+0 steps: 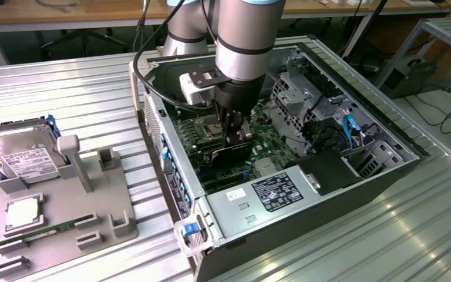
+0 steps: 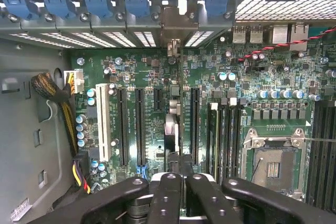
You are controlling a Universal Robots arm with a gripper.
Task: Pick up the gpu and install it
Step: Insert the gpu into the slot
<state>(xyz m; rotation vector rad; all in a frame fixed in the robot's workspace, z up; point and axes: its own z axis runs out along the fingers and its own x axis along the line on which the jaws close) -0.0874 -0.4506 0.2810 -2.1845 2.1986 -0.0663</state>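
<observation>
Arm is down inside the open PC case, hand pinching the gpu by its top edge, fingers pressed together on it. Card held vertical, edge-on to the motherboard, prob so the edge connector can drop straight into a slot.

Wrist view: fingers close around a thin card edge running toward 12 o'clock, straight at the silver bracket sitting in the rear slot openings. Card lies along the gap between the long black PCIe slots at 9 o'clock of it and just at 3 o'clock. Can't tell if it's seated or only resting above the slot. Bracket looks lined up w/ the blue retention clips at the case rear.

CPU socket sits empty at 3 o'clock of the card.

Exterior view: parts fixture on the desk, at 9 o'clock of the case, holds hard drive upright, RAM stick flat in its groove, CPU flat. Both well apart from the hand.

Judgement: insertion stage, grasp done.
</observation>
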